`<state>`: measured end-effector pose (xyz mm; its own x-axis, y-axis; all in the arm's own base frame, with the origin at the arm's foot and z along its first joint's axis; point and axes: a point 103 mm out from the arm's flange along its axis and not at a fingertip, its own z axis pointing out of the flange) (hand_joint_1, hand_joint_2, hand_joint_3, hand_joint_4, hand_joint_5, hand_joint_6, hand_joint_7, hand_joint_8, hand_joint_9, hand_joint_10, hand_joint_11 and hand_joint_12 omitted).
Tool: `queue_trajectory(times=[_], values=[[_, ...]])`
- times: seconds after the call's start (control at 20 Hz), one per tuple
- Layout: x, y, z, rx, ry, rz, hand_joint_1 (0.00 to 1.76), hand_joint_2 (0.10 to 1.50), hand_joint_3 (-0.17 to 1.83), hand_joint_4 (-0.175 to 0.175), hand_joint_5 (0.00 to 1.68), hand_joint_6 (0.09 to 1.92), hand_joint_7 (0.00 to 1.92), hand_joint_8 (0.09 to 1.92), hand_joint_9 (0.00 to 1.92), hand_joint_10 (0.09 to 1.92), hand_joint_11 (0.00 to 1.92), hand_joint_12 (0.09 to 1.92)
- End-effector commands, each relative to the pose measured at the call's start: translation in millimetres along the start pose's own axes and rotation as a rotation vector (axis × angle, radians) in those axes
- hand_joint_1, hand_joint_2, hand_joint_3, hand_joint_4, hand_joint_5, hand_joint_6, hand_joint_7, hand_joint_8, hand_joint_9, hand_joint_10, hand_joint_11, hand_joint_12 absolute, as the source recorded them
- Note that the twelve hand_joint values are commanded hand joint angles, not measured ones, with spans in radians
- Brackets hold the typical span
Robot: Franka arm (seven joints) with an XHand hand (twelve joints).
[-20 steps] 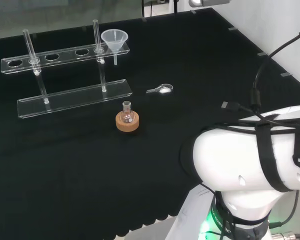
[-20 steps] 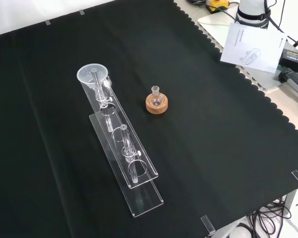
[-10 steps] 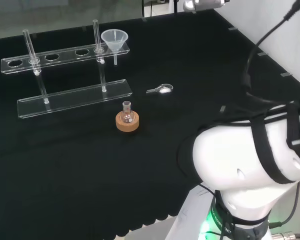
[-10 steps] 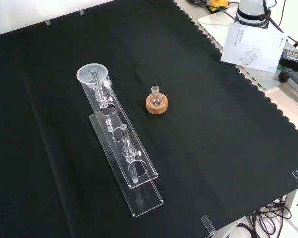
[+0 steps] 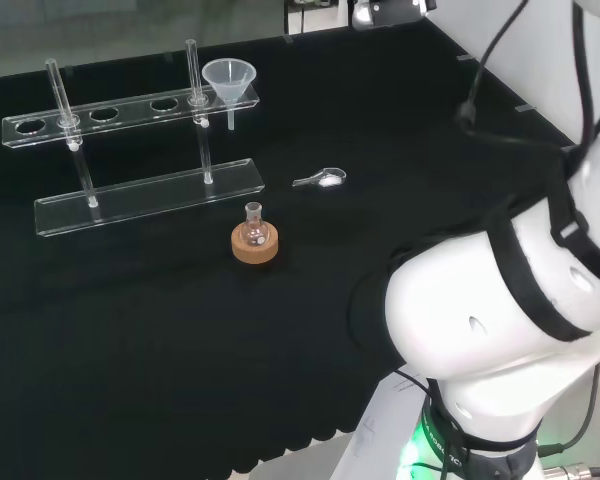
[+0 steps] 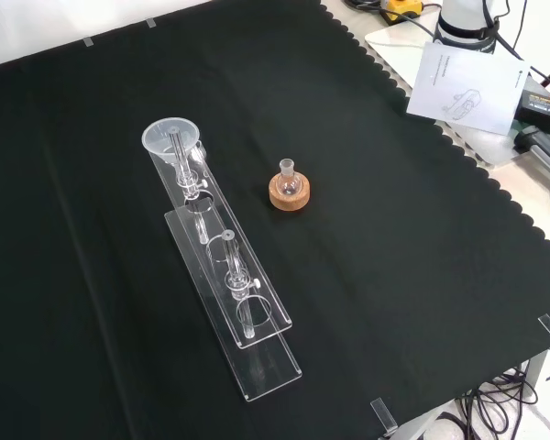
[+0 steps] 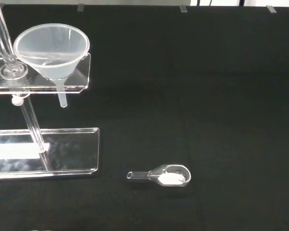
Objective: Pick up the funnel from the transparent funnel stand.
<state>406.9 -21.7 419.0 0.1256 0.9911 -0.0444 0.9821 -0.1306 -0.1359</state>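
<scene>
Funnel stand (image 5: 130,110), clear plastic, is the biggest piece on the black tabletop (image 5: 380,130), its holed upper rail raised on thin posts over a flat base, sitting at about ten o'clock in the head view. Seated in the rail's end hole at the right of that view is the funnel (image 5: 227,80), spout hanging below; toward the middle stands a small flask (image 5: 253,228) on a cork ring (image 5: 255,247), with a little glass scoop (image 7: 164,175) of white powder at its two o'clock. Whether the robot hand is open or closed, I cannot tell.

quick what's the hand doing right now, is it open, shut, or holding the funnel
Hand: cannot be told.
Not holding the funnel: it sits in the end hole of the transparent stand, nothing touching it.
</scene>
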Motion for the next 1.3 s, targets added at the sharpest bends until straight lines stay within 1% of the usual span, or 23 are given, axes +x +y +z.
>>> queue_trajectory(times=[0.05, 0.1, 0.35, 0.45, 0.55, 0.7, 0.85, 1.0, 1.15, 1.3], values=[[19.9, 84.9, 12.7, 0.026, -0.008, -0.062, 0.42, 0.97, 0.28, -0.008, 0.21, 0.09, 0.02, 0.46, 0.11, 0.67, 0.00, 1.37], [25.3, 92.7, 17.2, 0.032, 0.001, -0.071, 0.43, 0.95, 0.29, -0.009, 0.21, 0.09, 0.01, 0.48, 0.12, 0.67, 0.00, 1.38], [59.7, 126.0, 36.0, 0.084, -0.003, -0.120, 0.45, 0.93, 0.29, -0.011, 0.22, 0.09, 0.00, 0.50, 0.13, 0.69, 0.02, 1.41], [79.7, 136.0, 42.8, 0.105, -0.020, -0.160, 0.45, 0.93, 0.30, -0.011, 0.22, 0.09, 0.00, 0.51, 0.13, 0.69, 0.03, 1.41], [90.1, 143.6, 50.7, 0.127, -0.024, -0.180, 0.45, 0.93, 0.30, -0.011, 0.22, 0.09, 0.00, 0.51, 0.13, 0.69, 0.03, 1.41], [94.1, 150.2, 63.8, 0.149, -0.014, -0.193, 0.45, 0.92, 0.30, -0.012, 0.22, 0.09, 0.00, 0.51, 0.13, 0.69, 0.04, 1.42], [99.5, 155.0, 77.0, 0.181, -0.017, -0.198, 0.44, 0.91, 0.30, -0.012, 0.21, 0.09, 0.00, 0.51, 0.13, 0.70, 0.05, 1.42], [100.0, 157.5, 92.0, 0.214, -0.022, -0.195, 0.45, 0.89, 0.29, -0.012, 0.21, 0.09, 0.00, 0.50, 0.13, 0.70, 0.06, 1.43], [98.9, 160.7, 101.6, 0.231, -0.026, -0.191, 0.46, 0.88, 0.29, -0.012, 0.19, 0.09, 0.00, 0.48, 0.12, 0.70, 0.06, 1.44], [99.0, 162.6, 105.0, 0.236, -0.030, -0.190, 0.47, 0.86, 0.29, -0.013, 0.18, 0.09, 0.00, 0.46, 0.12, 0.71, 0.06, 1.45]])
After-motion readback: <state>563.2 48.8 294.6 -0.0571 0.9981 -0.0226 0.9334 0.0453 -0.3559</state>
